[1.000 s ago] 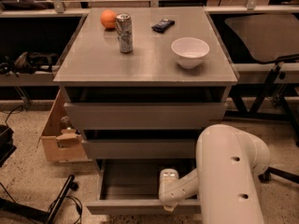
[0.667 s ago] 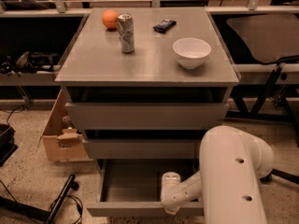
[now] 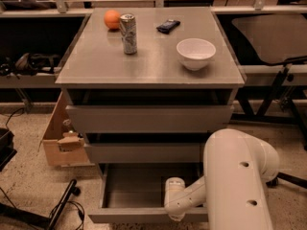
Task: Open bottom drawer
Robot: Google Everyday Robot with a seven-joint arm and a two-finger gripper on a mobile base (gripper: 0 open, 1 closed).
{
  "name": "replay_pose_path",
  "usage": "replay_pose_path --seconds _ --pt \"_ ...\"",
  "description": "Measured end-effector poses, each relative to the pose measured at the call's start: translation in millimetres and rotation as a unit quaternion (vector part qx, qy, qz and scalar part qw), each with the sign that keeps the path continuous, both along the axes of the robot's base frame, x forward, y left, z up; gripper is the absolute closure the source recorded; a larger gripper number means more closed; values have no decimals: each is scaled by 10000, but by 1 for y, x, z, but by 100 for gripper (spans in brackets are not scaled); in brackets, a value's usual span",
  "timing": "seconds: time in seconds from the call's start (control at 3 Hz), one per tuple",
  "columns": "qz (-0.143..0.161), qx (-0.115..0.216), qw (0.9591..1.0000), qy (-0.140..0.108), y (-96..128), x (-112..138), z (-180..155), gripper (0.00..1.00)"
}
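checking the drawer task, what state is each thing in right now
bottom drawer: pulled out, tray bare
middle drawer: pushed in
top drawer: pushed in
can: upright on the cabinet top
bowl: upright, looks empty
hand: low at the bottom drawer's front edge, right side

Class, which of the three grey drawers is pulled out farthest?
The bottom drawer: its tray shows, gripper at its front edge; the top drawer and middle drawer barely protrude.
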State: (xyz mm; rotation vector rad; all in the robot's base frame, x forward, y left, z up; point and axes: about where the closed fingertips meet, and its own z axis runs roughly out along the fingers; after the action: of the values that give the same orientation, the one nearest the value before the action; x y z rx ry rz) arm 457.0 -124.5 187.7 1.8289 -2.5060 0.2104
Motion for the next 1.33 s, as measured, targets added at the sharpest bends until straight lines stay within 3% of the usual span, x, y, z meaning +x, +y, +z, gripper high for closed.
replay_pose_path --seconds 0.67,1.33 --pt "-38 -72 9999 107 -5 -9 -3 100" --pt "-39 -73 9999 108 -5 -9 -3 59"
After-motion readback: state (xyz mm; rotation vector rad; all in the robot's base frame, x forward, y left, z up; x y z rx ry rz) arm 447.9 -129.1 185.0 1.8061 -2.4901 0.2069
